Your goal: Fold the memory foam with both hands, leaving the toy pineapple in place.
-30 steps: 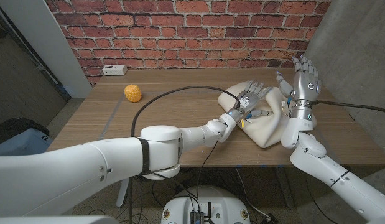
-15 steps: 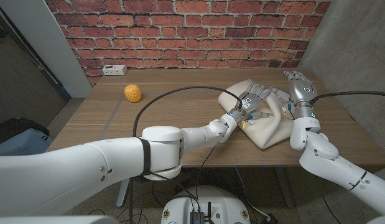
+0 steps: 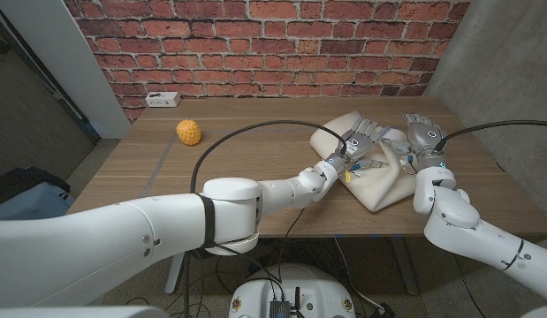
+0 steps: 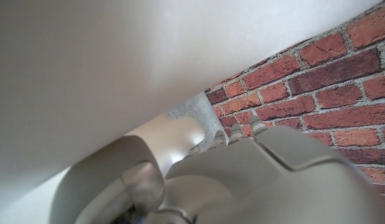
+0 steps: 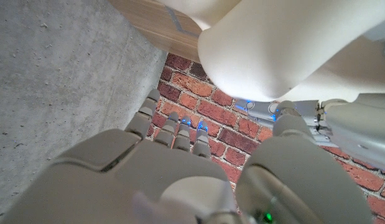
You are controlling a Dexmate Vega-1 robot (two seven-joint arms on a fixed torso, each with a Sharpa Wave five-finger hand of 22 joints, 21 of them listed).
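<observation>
Foam lies bunched on the bench's right side, close to the near edge, its cream bulk already doubled over, so the fold looks well under way. From the near corners both arms reach in over it. The left hand rests on top of the foam with its fingers laid out along the surface, seemingly pressing the layer down so it does not spring back. The right hand sits at the foam's right edge, back upward; whether its fingers are pinching the edge or only resting there I cannot tell. In the right wrist view the foam bulges just beyond that hand. Farther off, well apart on the left, the pineapple stands untouched, clear of both arms. Beyond it a white box sits by the brick wall.
</observation>
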